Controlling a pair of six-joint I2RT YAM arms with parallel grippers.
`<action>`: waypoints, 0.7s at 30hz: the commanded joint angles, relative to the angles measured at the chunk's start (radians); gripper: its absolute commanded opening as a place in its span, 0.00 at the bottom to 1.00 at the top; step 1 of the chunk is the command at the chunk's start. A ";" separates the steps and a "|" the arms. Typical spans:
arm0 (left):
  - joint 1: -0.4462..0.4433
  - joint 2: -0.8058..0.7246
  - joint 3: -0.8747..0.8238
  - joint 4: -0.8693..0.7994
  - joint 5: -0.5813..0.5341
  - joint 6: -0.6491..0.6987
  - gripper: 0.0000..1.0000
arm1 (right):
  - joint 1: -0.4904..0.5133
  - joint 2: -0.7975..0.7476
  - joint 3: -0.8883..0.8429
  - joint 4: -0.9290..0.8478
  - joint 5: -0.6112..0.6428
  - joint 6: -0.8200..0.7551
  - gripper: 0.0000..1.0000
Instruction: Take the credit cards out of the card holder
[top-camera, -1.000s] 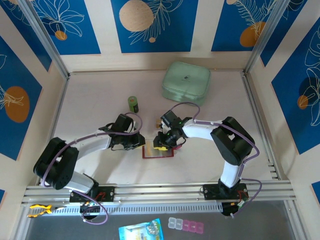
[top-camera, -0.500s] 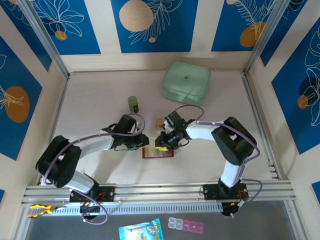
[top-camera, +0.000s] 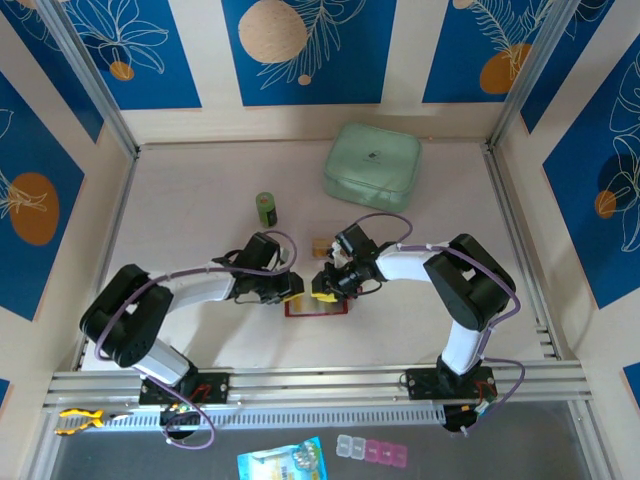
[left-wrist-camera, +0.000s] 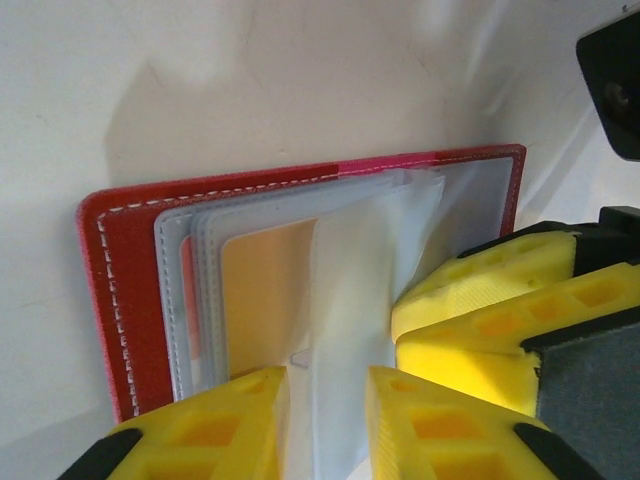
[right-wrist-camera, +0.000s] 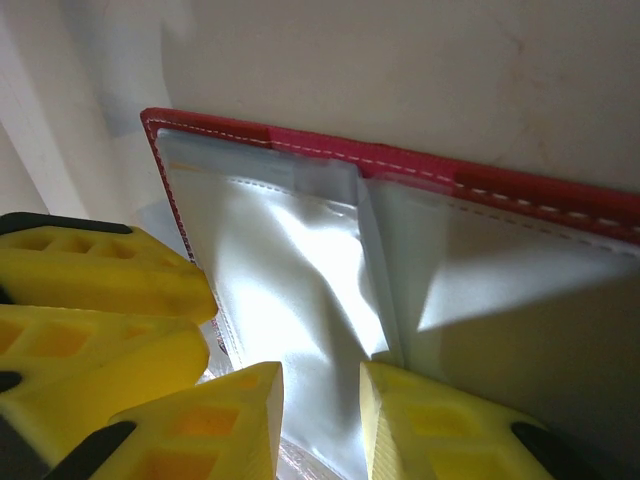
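Card holder (top-camera: 318, 308) is seen lying open on the table (top-camera: 200, 200) between the two arms, with an orange credit card (left-wrist-camera: 262, 295) lodged in its clear pockets. The left gripper (left-wrist-camera: 328, 398) and right gripper (right-wrist-camera: 322, 392) are each held narrowly parted around a pocket leaf; whether either leaf is pinched cannot be told.

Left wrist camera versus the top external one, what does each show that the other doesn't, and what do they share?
Left wrist: an orange card inside the clear pockets, one leaf rising between the left gripper's parted fingers. Top external: the mint-green case and a small green container farther back. Shared: the red card holder lying open, the right gripper's yellow fingers at it.
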 joint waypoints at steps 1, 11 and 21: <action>-0.013 0.011 0.010 0.009 -0.007 -0.016 0.27 | -0.005 -0.012 -0.026 -0.006 -0.014 0.020 0.29; -0.020 0.020 0.014 0.048 0.013 -0.038 0.20 | -0.005 -0.039 -0.037 0.014 -0.029 0.038 0.28; -0.025 -0.025 0.037 0.022 0.017 -0.049 0.21 | -0.028 -0.172 -0.023 -0.085 0.018 0.016 0.30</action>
